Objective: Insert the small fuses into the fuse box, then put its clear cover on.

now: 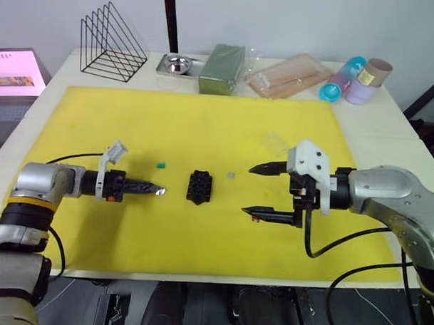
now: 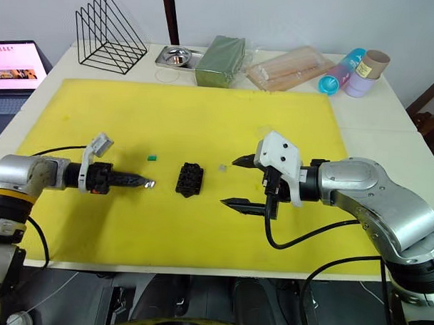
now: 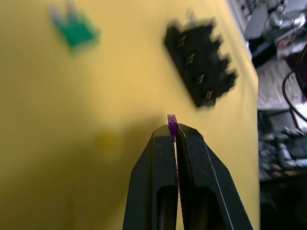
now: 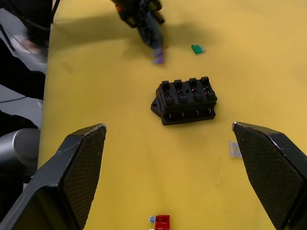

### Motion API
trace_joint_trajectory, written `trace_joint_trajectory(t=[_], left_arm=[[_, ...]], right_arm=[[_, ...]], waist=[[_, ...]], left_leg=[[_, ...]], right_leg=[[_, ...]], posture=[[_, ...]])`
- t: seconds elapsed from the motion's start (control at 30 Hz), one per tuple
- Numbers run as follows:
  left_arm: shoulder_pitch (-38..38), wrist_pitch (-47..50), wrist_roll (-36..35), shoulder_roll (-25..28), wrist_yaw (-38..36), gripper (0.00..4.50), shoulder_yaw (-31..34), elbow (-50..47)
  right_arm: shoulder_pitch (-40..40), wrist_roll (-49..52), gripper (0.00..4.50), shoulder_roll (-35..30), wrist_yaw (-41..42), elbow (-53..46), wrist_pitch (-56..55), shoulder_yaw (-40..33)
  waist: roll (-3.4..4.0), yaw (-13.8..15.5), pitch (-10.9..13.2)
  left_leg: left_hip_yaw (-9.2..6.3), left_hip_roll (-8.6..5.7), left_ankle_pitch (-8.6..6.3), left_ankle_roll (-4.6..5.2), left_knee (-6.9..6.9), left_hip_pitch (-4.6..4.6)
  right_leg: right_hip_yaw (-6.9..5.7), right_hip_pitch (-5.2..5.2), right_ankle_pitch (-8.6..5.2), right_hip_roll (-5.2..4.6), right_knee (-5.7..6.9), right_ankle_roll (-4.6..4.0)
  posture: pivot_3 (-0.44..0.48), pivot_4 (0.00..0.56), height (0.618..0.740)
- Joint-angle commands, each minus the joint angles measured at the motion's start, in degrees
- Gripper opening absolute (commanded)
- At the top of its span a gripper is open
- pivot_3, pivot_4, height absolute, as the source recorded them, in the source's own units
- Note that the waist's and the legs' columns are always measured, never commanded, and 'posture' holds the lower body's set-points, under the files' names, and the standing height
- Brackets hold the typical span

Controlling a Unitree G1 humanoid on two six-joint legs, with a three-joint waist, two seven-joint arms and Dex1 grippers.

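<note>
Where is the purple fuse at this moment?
The purple fuse is pinched in the left gripper, on the robot's left of the black fuse box.

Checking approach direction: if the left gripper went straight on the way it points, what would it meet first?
Probably the fuse box: the left gripper, shut on the purple fuse, points at it over bare mat.

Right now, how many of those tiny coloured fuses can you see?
4: purple fuse pinched in the left hand, green fuse and pale fuse beside the fuse box, red fuse under the right hand.
</note>
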Motion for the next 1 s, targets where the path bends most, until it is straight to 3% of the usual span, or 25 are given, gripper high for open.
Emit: trace_joint_trajectory(t=[0.03, 0.23, 0.37, 0.67, 0.83, 1.0], left_arm=[[0.6, -3.0, -4.6, -1.0, 1.0, 0.02, 7.6, -6.0], [0.0, -1.6, -9.4, -2.1, 3.6, 0.02, 11.7, -14.8], [-5.7, -5.0, -12.5, -5.1, 3.0, 0.02, 10.9, -23.6], [-10.0, -4.3, -18.4, -11.3, 6.9, 0.02, 9.6, -32.0], [-9.8, -7.1, -17.0, -11.8, 6.5, 0.00, 7.6, -32.1], [-9.2, -9.2, -16.4, -11.8, 6.1, 0.00, 6.6, -31.8]], right_arm=[[-0.8, 1.0, 4.50, -0.7, 0.3, -0.9, 0.0, -1.9], [-3.5, 7.0, 4.50, 0.9, -2.0, 1.1, 4.7, -5.2], [-14.5, 30.6, 4.50, -0.3, -8.1, 9.4, 19.6, -12.6], [-28.5, 42.9, 4.50, 2.9, -25.0, 17.8, 27.9, -10.1], [-32.5, 47.9, 3.28, 3.4, -29.1, 19.9, 29.0, -8.0], [-33.6, 51.2, 3.28, 3.6, -31.6, 20.7, 28.9, -6.3]], waist=[[0.00, -0.1, 0.0], [0.00, -0.1, 0.0], [0.01, 0.1, 0.0], [0.04, -0.5, 0.0], [0.05, -0.4, 0.0], [0.05, -0.3, 0.0]], left_leg=[[-0.01, 0.00, 0.00, 0.00, -0.01, 0.00], [-0.07, 0.00, 0.00, 0.00, -0.01, -0.01], [-0.06, -0.02, 0.01, -0.01, 0.01, -0.02], [-0.01, 0.01, 0.01, -0.03, -0.07, -0.03], [0.02, 0.00, 0.01, -0.02, -0.08, -0.08], [0.04, -0.01, 0.01, -0.02, -0.06, -0.10]], right_leg=[[0.01, -0.01, 0.00, -0.02, -0.02, 0.00], [0.02, -0.02, 0.01, -0.03, -0.01, 0.02], [0.02, -0.01, 0.02, -0.06, -0.01, 0.01], [0.07, -0.10, 0.02, 0.04, -0.01, 0.01], [0.07, -0.10, 0.02, 0.06, -0.04, 0.01], [0.05, -0.09, 0.01, 0.06, -0.06, 0.00]], posture=[[0.000, 0.150, 0.740], [0.000, 0.150, 0.740], [0.000, 0.150, 0.740], [0.000, 0.150, 0.740], [0.000, 0.150, 0.740], [0.000, 0.150, 0.740]])
